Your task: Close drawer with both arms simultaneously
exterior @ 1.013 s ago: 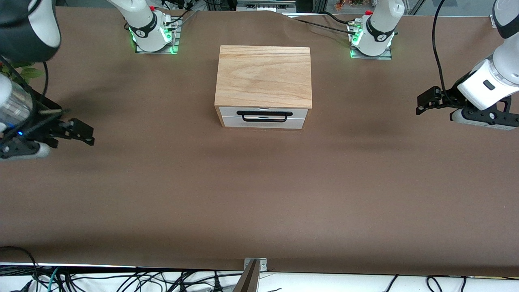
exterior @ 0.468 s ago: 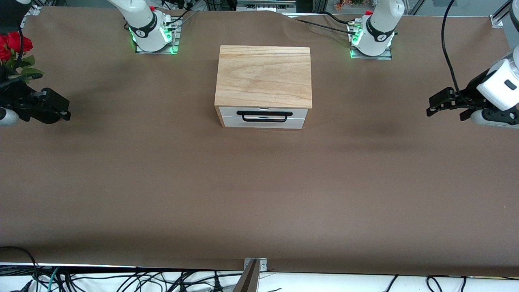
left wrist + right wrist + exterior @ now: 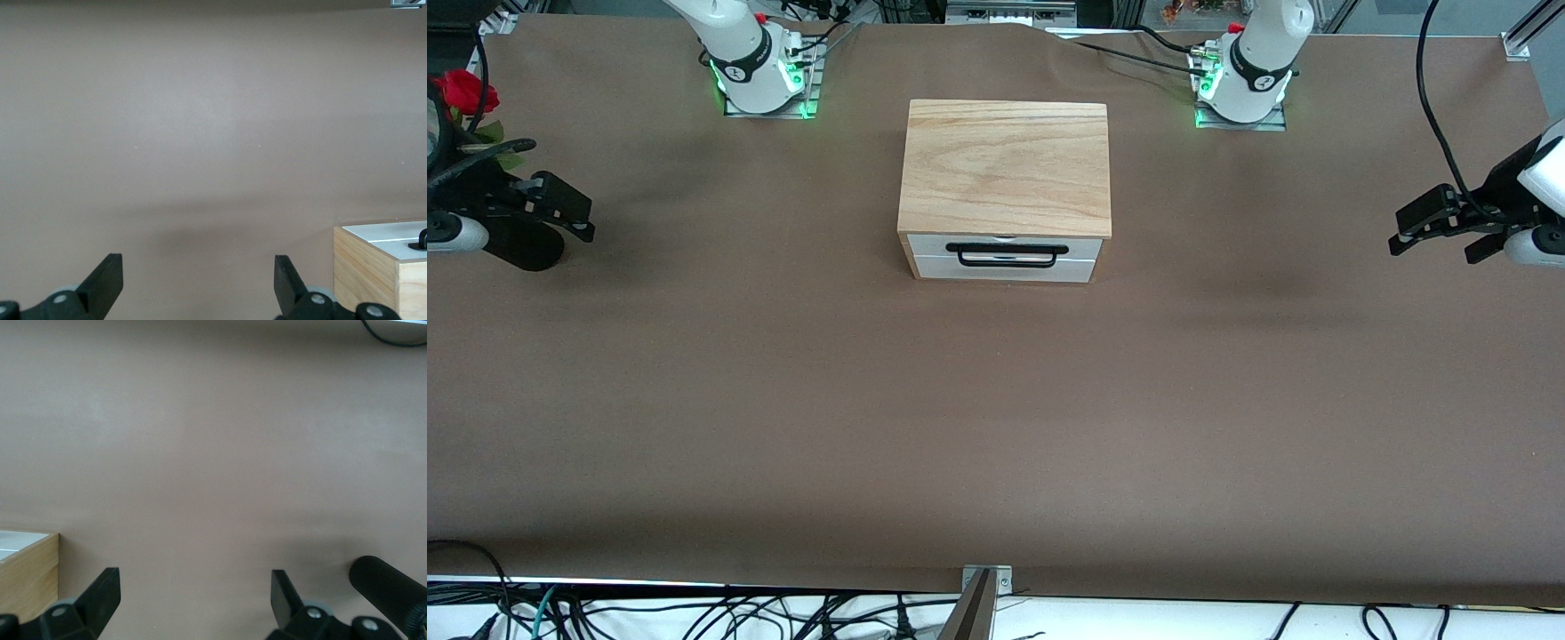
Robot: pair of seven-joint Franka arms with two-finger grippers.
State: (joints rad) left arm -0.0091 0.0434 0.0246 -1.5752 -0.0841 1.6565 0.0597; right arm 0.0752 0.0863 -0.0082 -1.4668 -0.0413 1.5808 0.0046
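The drawer (image 3: pixel 1003 258) has a white front panel and a black wire handle (image 3: pixel 1006 255). Its front sits flush in the oak casing (image 3: pixel 1005 164) at the table's middle, and no wood interior shows. My left gripper (image 3: pixel 1412 226) hangs open and empty over the table near the left arm's end. My right gripper (image 3: pixel 574 213) hangs open and empty near the right arm's end. The left wrist view shows its open gripper (image 3: pixel 198 283) over bare cloth, with the casing (image 3: pixel 363 263) and white front (image 3: pixel 390 233) at the edge. The right wrist view shows its open gripper (image 3: pixel 193 595) and a corner of the casing (image 3: pixel 27 573).
A black cylinder (image 3: pixel 520 251) lies under the right gripper and also shows in the right wrist view (image 3: pixel 390 587). A red flower (image 3: pixel 463 89) is at the right arm's end. The arm bases (image 3: pixel 760 71) (image 3: pixel 1240 84) stand beside the casing. The brown cloth (image 3: pixel 996 427) is bare nearer the camera.
Both grippers have drawn away from the drawer toward their own ends of the table. The right one also moved toward the bases, uncovering the red flower. The drawer has not moved.
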